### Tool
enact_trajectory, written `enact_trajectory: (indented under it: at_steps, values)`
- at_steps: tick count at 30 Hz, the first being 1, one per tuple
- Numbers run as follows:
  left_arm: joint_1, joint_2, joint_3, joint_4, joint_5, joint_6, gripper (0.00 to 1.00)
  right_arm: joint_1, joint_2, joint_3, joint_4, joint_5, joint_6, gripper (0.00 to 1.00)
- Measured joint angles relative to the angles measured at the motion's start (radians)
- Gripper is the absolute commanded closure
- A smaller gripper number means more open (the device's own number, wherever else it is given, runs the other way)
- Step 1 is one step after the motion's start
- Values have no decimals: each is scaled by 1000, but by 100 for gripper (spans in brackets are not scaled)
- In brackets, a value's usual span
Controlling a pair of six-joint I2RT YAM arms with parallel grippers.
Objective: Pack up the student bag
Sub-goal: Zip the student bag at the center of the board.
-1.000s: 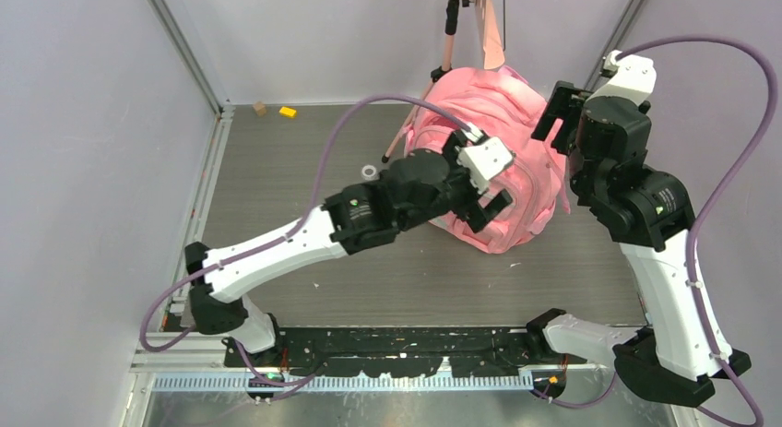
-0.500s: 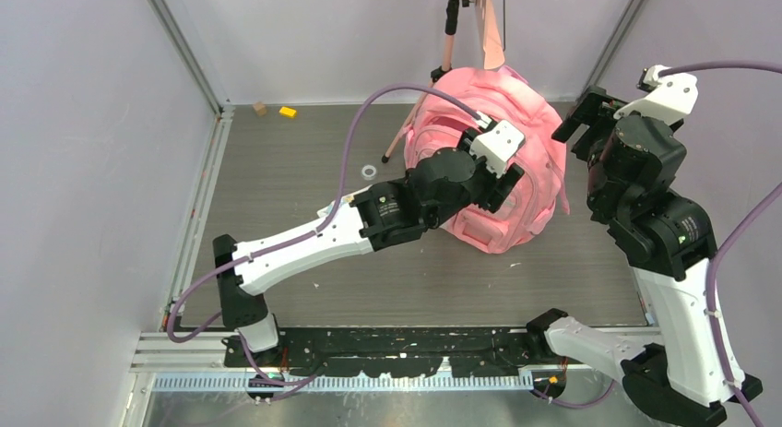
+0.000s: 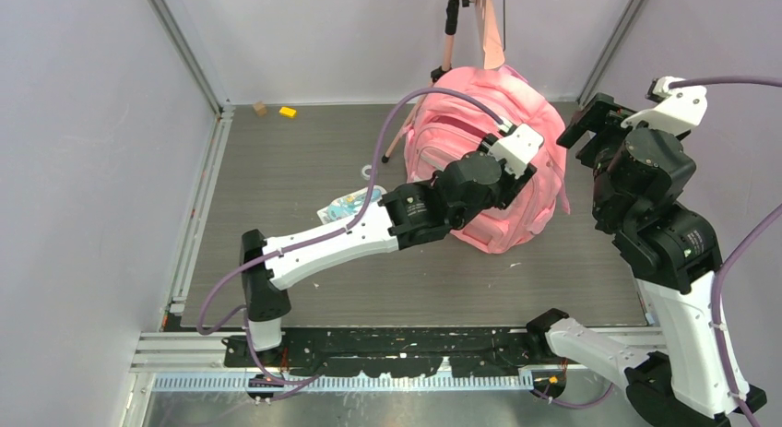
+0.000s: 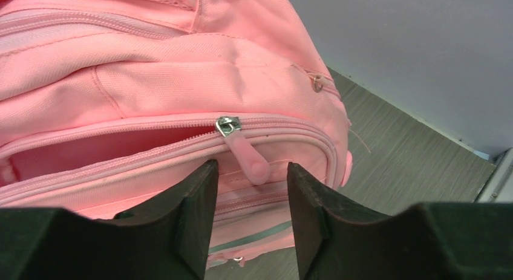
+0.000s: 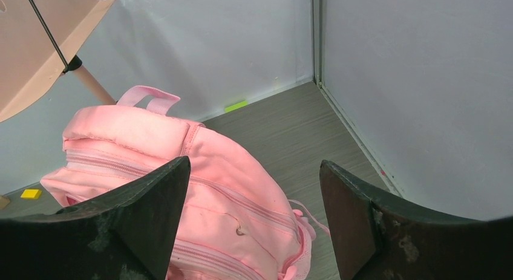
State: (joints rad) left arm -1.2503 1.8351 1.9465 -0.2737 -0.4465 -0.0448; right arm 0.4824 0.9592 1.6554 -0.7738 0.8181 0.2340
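The student bag (image 3: 489, 160) lies on the grey table (image 3: 277, 169) toward the back, directly under and ahead of the left gripper (image 4: 251, 189), whose jaws stand partly apart with a pink zip pull (image 4: 247, 154) between and just beyond their tips; the wrist view does not settle whether they touch it. To the left of that pull the front pocket gapes along its zip, and a small metal ring (image 4: 317, 82) sits on the fabric up and to the right of the jaws. The right gripper (image 5: 254, 198) hangs off to the bag's right side with its jaws wide and nothing between them; the bag lies below and ahead of them, its carry handle (image 5: 148, 97) beyond the left jaw. A pink stand (image 3: 452, 40) rises behind the bag, its legs splayed close against it. The top view shows a small printed card (image 3: 346, 206) on the table, partly covered by the left arm, a white ring (image 3: 369, 171) beyond it, and a yellow block (image 3: 288, 112) and a brown block (image 3: 260, 107) at the back wall. The right wrist view alone shows a green strip (image 5: 236, 105) at the foot of the wall. In the top view the left jaws are hidden by the wrist, and the card's picture is too small to read.
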Motion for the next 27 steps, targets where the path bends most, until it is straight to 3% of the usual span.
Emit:
enact_trajectory:
  at_steps: [7, 17, 27]
  values:
    - [-3, 2, 0, 8, -60, 28, 99, 0, -27, -46, 10, -37, 3, 16]
    - [10, -2, 0, 1, -55, 37, 100, 0, -169, -241, 30, -274, -4, 16]
    - [114, -62, -2, -100, 124, -63, 100, 0, -305, -430, 142, -513, -76, 18]
